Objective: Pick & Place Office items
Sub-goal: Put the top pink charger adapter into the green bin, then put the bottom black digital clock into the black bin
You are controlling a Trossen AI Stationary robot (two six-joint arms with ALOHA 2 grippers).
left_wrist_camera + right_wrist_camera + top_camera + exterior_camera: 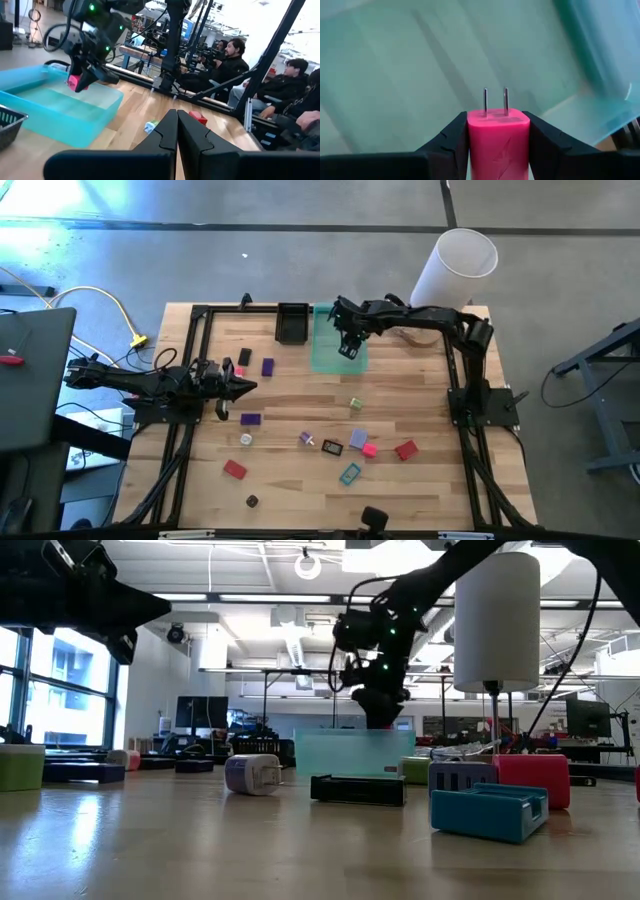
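A pink plug block with two metal prongs sits between the fingers of my right gripper, which hangs over the translucent green tray at the table's far middle. In the left wrist view the same block shows at about the height of the tray's rim. Several other small office items lie on the wood nearer the front, among them a red block, a teal one and a purple one. My left gripper waits shut at the table's left, holding nothing. My right gripper pinches the pink block by its two opposite sides between the two fingers. The fingers slant steeply down, coming from the table's right. The block's prongs point down at the tray. It hangs clear above the tray floor.
A small black tray stands just left of the green one. A big white cylinder rises at the far right corner. Black frame rails run along the table's left and right sides. People sit beyond the table in the left wrist view.
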